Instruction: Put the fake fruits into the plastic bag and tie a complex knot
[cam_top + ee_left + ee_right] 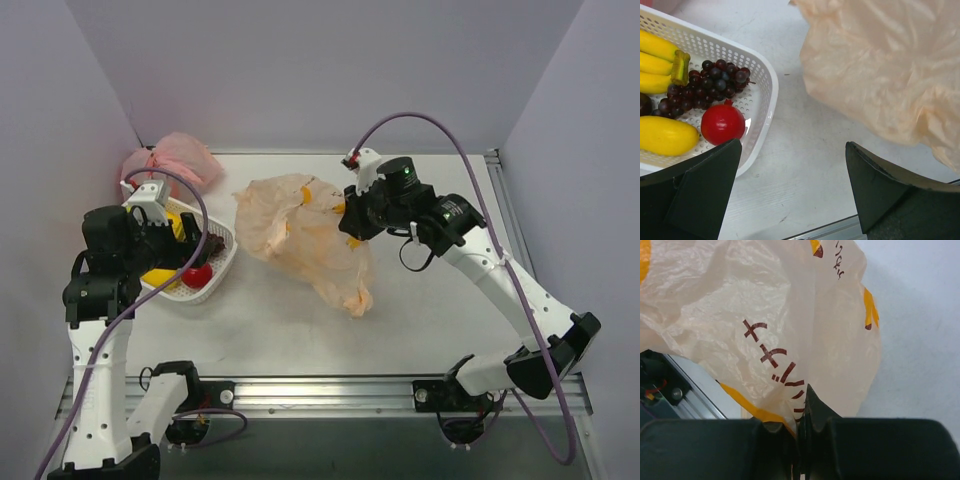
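Film is pinched between the pressed-together fingers of your right gripper (802,407). It has a printed edge of the plastic bag (765,315), which hangs crumpled in the air between the two arms. The step in hand looks like opening the bag's mouth, so lift gently and a little away from the rest of the bag. Thin film tears or slips if you jerk it. Whether you hold one layer or both cannot be told from here, so check that a mouth really gapes before anything goes in.

Your left gripper (792,172) hangs with its jaws spread wide, holding nothing, just beside the white mesh basket (766,85). The fake fruits (196,274) in view sit in that basket: the red round one (722,124) near the rim, the grape bunch (705,85) behind it, and yellow pieces (662,135) further in. Take the red one first and centre the jaws over it, since glossy round plastic squirts out of an off-centre grip.
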